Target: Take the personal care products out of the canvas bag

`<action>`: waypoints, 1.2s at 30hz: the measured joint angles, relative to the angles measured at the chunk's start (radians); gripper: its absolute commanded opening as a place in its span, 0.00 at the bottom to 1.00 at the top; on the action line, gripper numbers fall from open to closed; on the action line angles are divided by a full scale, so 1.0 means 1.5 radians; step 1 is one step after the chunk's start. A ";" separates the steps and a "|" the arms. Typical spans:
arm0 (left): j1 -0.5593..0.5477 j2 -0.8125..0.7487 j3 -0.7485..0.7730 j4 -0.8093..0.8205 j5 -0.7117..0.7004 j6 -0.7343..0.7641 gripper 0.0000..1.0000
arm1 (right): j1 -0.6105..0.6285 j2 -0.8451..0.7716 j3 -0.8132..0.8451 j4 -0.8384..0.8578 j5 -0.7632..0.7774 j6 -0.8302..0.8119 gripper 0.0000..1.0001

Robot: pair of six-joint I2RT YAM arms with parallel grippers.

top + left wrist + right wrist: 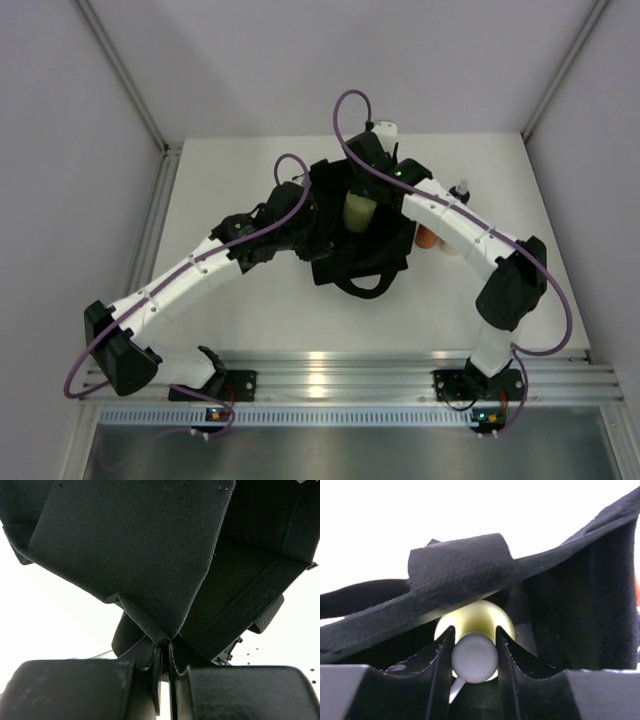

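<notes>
Yellow-green bottle (479, 611), smooth and probably light, is clamped at its white cap (474, 658) in my right gripper (474, 631); my left gripper (165, 648) pinches the limp canvas bag (130, 545).

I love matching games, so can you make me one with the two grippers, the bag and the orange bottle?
Things:
1. left gripper
2. right gripper
3. orange bottle
4. bag

States:
A. black, in the middle of the table
B. standing on the table beside the bag
C. pinching the bag's fabric
D. gripping a white cap

Pairs: 1-C, 2-D, 3-B, 4-A
</notes>
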State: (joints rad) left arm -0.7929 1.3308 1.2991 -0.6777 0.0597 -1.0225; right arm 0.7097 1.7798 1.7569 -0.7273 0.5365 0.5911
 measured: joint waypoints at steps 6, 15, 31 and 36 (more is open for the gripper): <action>0.000 0.000 0.000 0.000 0.000 0.000 0.00 | 0.008 -0.001 0.008 -0.004 -0.013 -0.052 0.00; 0.000 0.000 0.000 0.000 0.000 0.000 0.00 | 0.017 -0.018 0.030 -0.010 -0.035 -0.131 0.00; 0.000 0.000 0.000 0.000 -0.003 -0.001 0.00 | 0.043 -0.068 0.099 -0.042 -0.097 -0.258 0.00; 0.000 0.000 0.000 0.000 -0.003 -0.001 0.00 | 0.051 -0.082 0.130 -0.058 -0.131 -0.290 0.00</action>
State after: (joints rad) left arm -0.7929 1.3308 1.2991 -0.6781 0.0547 -1.0233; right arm 0.7856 1.6566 1.9518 -0.8150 0.3397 0.1566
